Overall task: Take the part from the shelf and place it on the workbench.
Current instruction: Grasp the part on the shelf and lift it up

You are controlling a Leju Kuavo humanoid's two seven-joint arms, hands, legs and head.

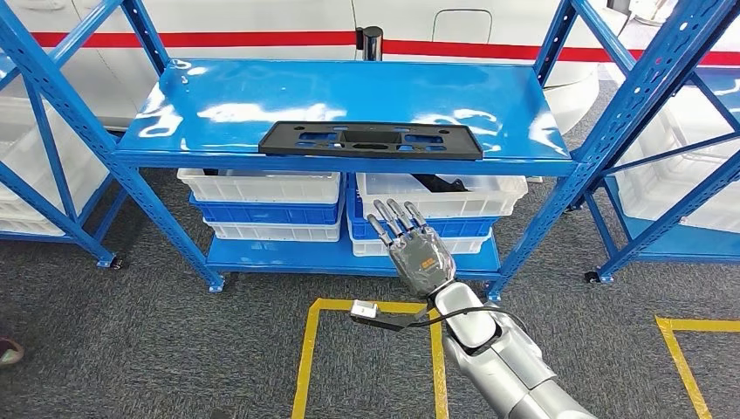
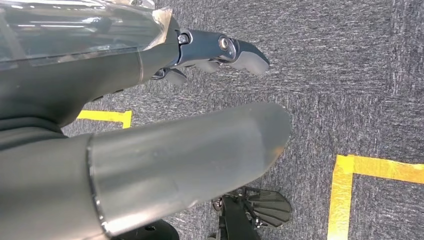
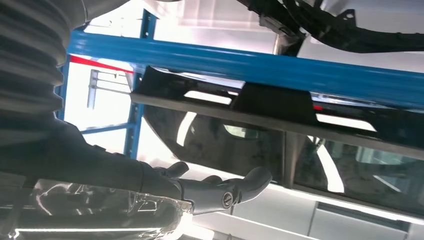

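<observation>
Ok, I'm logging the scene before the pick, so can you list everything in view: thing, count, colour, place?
Part: one, black, flat with cut-outs, lying at the front edge of the top shelf.
Shelf unit: one, blue, in front of the robot; more blue racking to either side.
White bins: two on the lower level, the right one holding a dark item.
Blue bins: stacked under the white ones, with more white bins below.
Floor tape: yellow lines on grey carpet.
Barrier belt: red, behind the shelf.
Right hand: raised below the shelf edge, fingers spread, holding nothing.
Left hand: hanging over the carpet, holding nothing.
</observation>
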